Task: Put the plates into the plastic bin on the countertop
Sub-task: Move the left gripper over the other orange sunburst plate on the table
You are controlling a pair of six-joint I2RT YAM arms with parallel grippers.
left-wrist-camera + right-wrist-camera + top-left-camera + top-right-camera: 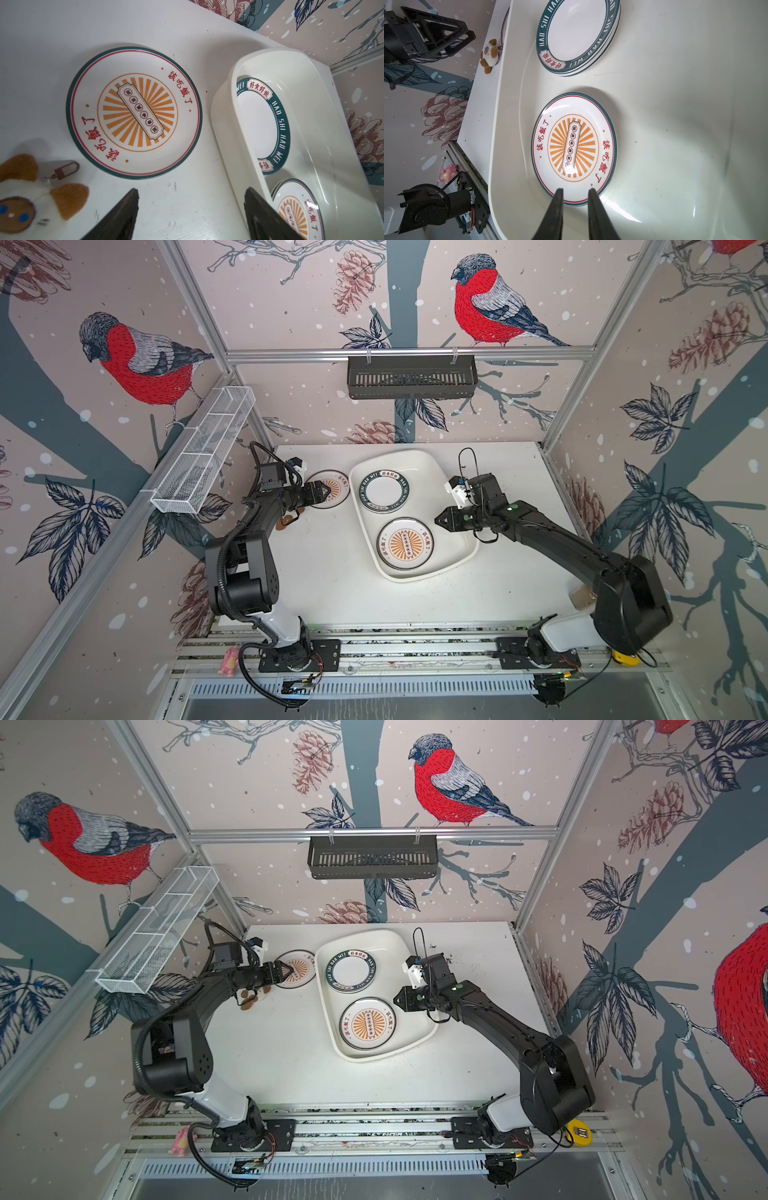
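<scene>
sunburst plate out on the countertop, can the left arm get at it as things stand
Probably yes. The left gripper hangs right at the sunburst plate with jaws open. Nothing lies on the plate, and the plush toy and the plastic bin sit beside it, apart from its rim.

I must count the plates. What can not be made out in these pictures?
- Plates under the top ones in the plastic bin: covered in both top views; the edges of the green-rimmed stack in the right wrist view are too thin to count.
- Height of the left gripper above the countertop plate: top views look down on it.
</scene>
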